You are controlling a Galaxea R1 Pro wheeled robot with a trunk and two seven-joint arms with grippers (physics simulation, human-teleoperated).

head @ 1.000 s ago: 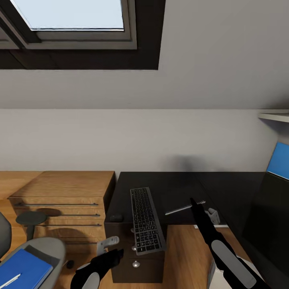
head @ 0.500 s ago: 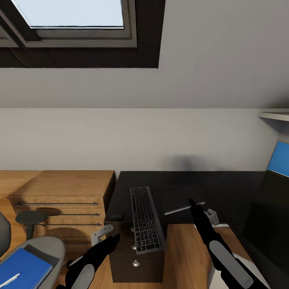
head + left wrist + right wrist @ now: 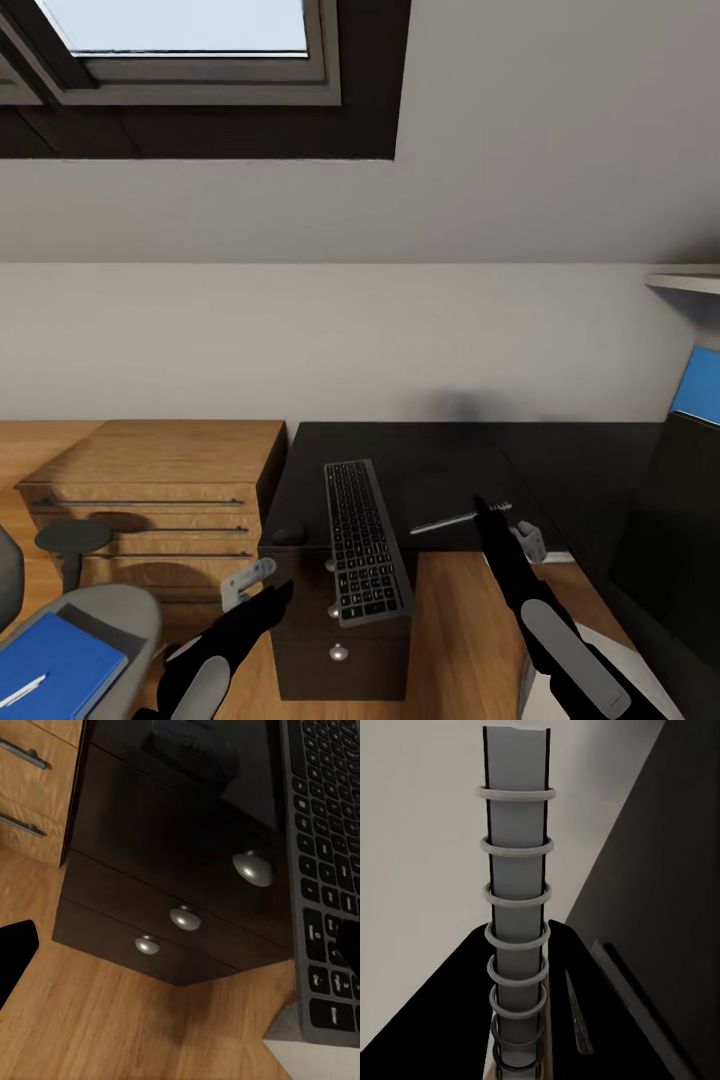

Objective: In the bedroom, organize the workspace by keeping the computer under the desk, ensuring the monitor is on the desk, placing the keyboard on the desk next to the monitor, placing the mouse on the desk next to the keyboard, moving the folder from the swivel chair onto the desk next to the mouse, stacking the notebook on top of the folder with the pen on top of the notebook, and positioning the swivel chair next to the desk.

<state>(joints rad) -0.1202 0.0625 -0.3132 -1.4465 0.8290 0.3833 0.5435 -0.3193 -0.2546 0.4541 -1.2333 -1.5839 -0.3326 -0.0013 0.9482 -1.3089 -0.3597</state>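
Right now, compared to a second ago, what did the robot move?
The left claw swung out to the robot's left and slightly forward, open and taking hold of nothing. The camera tipped a little, so the whole view slid up. The right claw still holds the grey ring-bound notebook, and the silver-framed, black-keyed keyboard stays on the long black desk.

Light wooden cabinet (image 3: 150,480) below skylight (image 3: 175,30), grey wall (image 3: 400,330).
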